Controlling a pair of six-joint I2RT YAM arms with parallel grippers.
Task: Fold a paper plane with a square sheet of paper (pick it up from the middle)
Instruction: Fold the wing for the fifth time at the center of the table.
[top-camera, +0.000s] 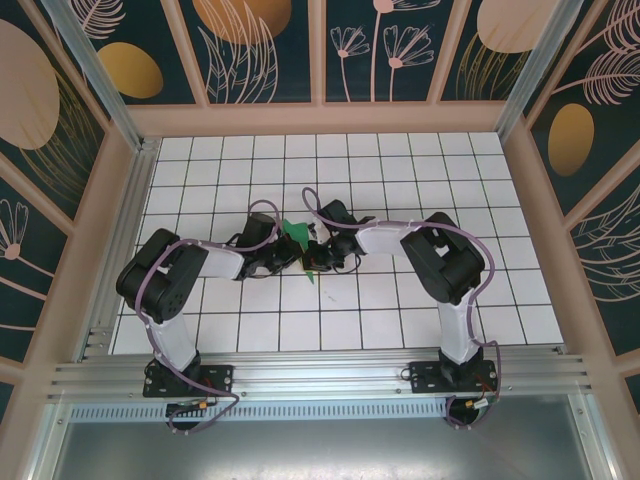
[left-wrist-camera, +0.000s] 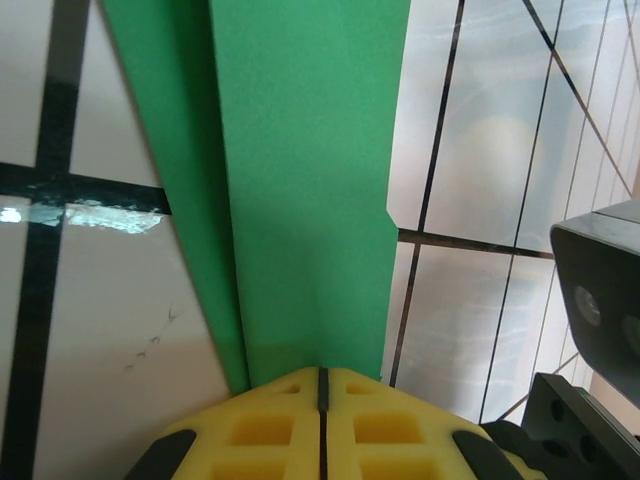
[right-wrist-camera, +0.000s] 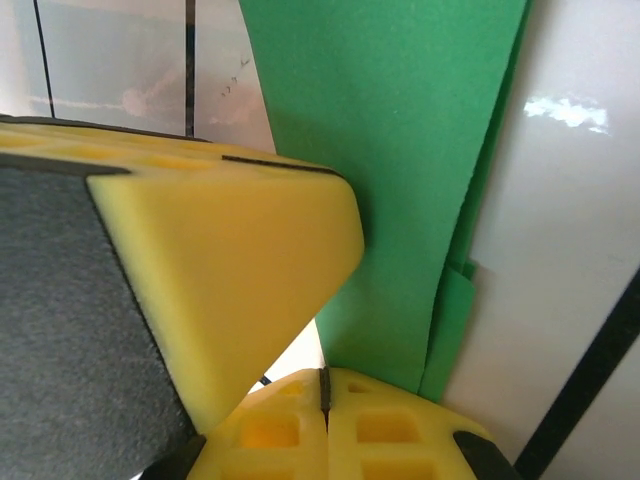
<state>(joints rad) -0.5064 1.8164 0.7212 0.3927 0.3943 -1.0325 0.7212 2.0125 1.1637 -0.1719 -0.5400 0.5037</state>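
The green paper (top-camera: 297, 232) is folded into a long narrow shape with layered flaps and sits on the tiles between my two grippers at the table's middle. In the left wrist view the folded paper (left-wrist-camera: 300, 180) runs up from the tips of my left gripper (left-wrist-camera: 322, 372), whose yellow pads are pressed together on its near end. In the right wrist view the paper (right-wrist-camera: 400, 180) rises from my right gripper (right-wrist-camera: 325, 373), also shut on its lower edge. The left gripper's yellow pad (right-wrist-camera: 220, 270) sits right beside it. From above, the left gripper (top-camera: 288, 256) and right gripper (top-camera: 320, 256) nearly touch.
The white tiled table (top-camera: 400, 170) is ringed by a pink wooden frame (top-camera: 320, 118) and metal posts. Both arms reach inward from the near rail (top-camera: 320, 375). The right arm's black camera housing (left-wrist-camera: 600, 290) is close on the right of the left wrist view.
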